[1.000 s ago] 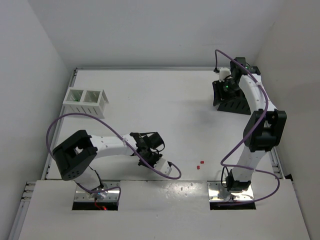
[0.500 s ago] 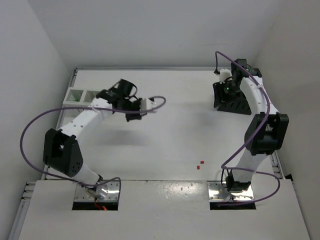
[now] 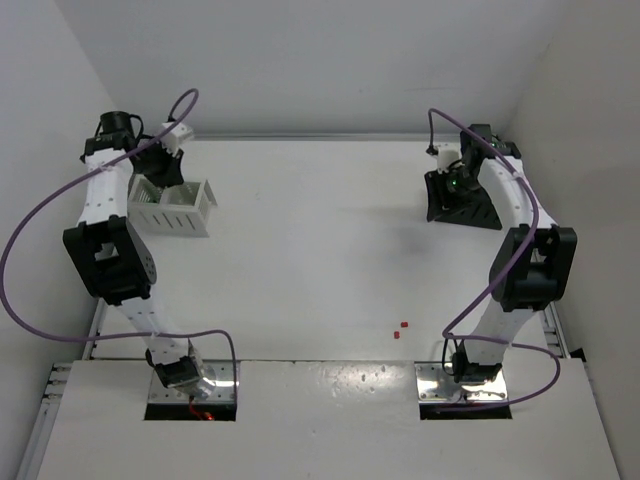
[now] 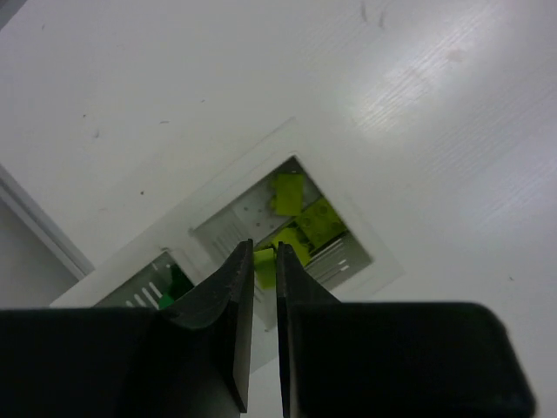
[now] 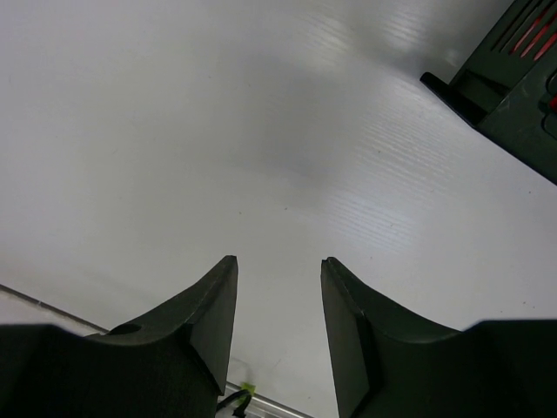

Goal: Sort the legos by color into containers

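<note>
My left gripper hangs over the white slatted bin at the back left. In the left wrist view its jaws are shut on a small yellow-green brick, above the compartment that holds several yellow-green bricks. The other compartment shows a green piece. My right gripper is open and empty beside the black perforated bin, whose slits show red inside. Two tiny red bricks lie on the table near the right arm's base.
White walls stand close on the left, the back and the right. A purple cable loops from each arm. The table's raised near ledge runs between the two arm bases.
My left arm has swung from the near middle of the table up to the back left, over the white bin. My right arm has hardly moved.
</note>
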Controlling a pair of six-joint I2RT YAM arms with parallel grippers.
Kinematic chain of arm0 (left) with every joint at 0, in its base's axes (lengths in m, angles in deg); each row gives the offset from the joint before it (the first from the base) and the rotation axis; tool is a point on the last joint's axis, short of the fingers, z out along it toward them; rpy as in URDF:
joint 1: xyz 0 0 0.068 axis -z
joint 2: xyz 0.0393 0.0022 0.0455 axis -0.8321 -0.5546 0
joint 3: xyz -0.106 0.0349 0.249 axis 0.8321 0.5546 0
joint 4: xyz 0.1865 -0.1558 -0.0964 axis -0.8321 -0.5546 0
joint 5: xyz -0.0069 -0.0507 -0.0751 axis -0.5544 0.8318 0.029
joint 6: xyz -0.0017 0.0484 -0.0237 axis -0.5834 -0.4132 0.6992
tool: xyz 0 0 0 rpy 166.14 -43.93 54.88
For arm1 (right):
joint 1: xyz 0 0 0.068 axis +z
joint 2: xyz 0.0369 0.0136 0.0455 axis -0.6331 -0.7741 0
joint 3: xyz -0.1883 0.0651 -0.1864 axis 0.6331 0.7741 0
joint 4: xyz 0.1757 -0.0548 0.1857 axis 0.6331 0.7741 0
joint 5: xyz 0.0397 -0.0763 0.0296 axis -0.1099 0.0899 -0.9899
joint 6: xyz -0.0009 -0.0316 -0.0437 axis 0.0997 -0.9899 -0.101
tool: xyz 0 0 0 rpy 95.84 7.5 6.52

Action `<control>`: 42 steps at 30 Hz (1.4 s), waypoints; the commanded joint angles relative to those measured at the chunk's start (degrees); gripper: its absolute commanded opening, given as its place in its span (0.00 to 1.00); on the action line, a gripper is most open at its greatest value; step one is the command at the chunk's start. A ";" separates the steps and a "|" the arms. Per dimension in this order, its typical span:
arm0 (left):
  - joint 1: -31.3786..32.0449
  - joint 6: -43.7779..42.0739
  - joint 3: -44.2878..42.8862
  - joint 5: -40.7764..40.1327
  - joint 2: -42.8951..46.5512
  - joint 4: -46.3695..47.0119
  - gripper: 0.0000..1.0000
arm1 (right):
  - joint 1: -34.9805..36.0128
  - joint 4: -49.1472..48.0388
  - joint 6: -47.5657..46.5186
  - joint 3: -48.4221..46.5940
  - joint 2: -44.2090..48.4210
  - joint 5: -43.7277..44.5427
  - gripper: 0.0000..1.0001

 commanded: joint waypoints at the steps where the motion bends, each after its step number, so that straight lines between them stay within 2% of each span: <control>1: -2.24 3.50 -5.15 2.18 -2.79 -1.08 0.00 | 0.26 -1.26 -1.25 0.31 2.61 -1.27 0.44; 5: -3.48 3.50 -5.68 1.57 -4.56 -1.08 0.00 | 0.26 -0.65 -2.65 0.92 2.61 -2.33 0.44; 12: -3.48 3.50 -5.16 1.04 -5.62 -1.08 0.00 | 0.79 2.60 -10.56 7.23 3.84 -5.50 0.47; 14: -3.48 3.50 -4.63 1.04 -5.62 -1.08 0.04 | 0.79 2.60 -12.23 9.00 4.63 -4.70 0.47; 18: -2.86 2.36 -2.79 0.34 -5.01 -1.08 0.34 | 1.93 2.60 -14.08 14.01 7.61 -4.18 0.48; 19: -2.86 2.36 -2.78 0.34 -5.01 -0.56 0.48 | 1.93 2.60 -14.86 14.89 8.75 -4.18 0.48; 22: -2.86 2.36 -1.64 1.83 -3.87 -0.02 0.56 | 3.16 1.99 -15.40 19.11 10.69 -4.18 0.49; 27: -2.34 2.89 -1.12 5.51 -2.03 0.50 0.57 | 8.60 -1.61 -15.40 27.89 14.73 -0.93 0.49; 29: -2.34 2.89 0.20 7.88 1.29 0.50 0.57 | 10.36 -2.31 -15.40 31.66 15.61 0.91 0.49; 31: -1.72 2.89 3.36 10.96 4.47 0.50 0.57 | 13.09 -3.89 -15.40 35.26 16.23 2.41 0.49; 34: 1.43 2.36 10.12 13.08 12.02 1.81 0.57 | 15.98 -5.39 -15.40 35.90 16.23 5.14 0.47; 35: 5.44 2.36 16.06 12.47 17.87 4.17 0.57 | 18.26 -5.39 -14.79 35.90 15.19 5.14 0.47; 39: 8.11 2.36 24.09 11.76 24.77 6.04 0.57 | 20.82 -5.92 -16.09 36.95 13.78 4.61 0.47; 42: 9.35 2.89 26.74 11.24 29.26 6.04 0.57 | 23.11 -6.71 -16.63 38.18 13.77 4.08 0.49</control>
